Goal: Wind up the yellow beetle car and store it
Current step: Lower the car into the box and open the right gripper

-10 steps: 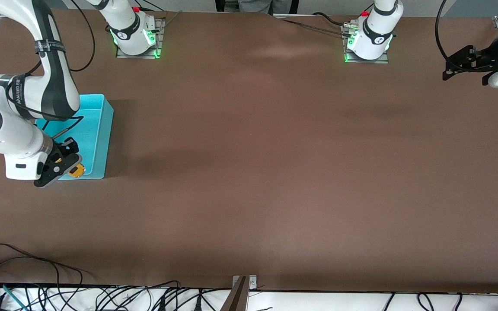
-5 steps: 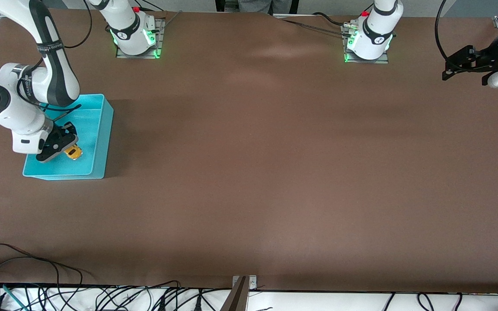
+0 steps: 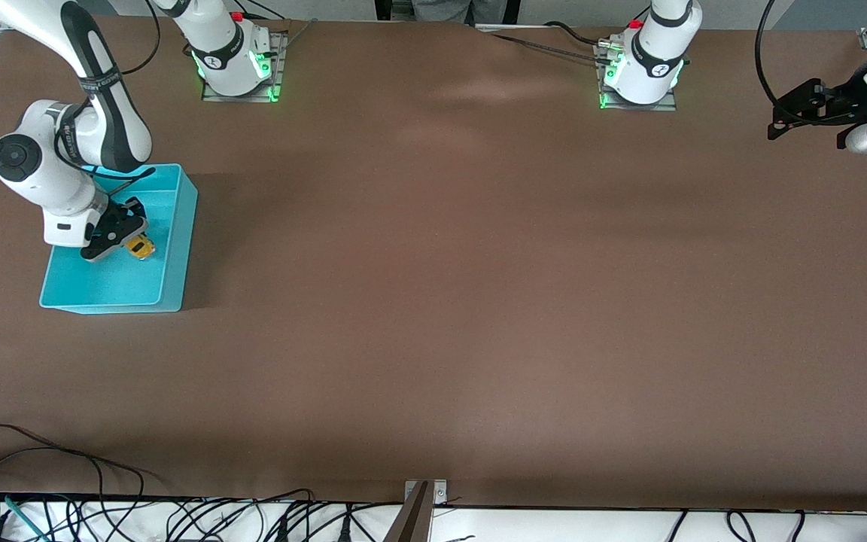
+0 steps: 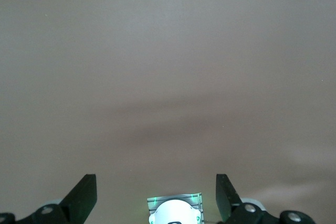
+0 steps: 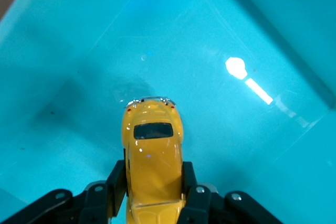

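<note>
The tiny yellow beetle car (image 5: 153, 161), a glossy rounded toy with dark windows, sits pinched by its flanks between the fingers (image 5: 116, 179) of the right gripper (image 3: 119, 242), which is clenched on it inside the open turquoise plastic bin (image 3: 177, 226) at the right arm's end of the brown table (image 3: 479, 301); whether its wheels already touch the bin floor cannot be told. It looks light and rigid, a hard shell that will not give, but its smooth curved paint seems slippery, so the flat lower sides between the wheels, where the pads now bite, are probably the safest hold, while the domed roof would likely squirt out. Farther from the front camera, the left gripper (image 3: 798, 113) waits with its fingers (image 4: 84, 195) spread apart and empty, over the table at the left arm's end. Count: one car, one bin, two grippers.
</note>
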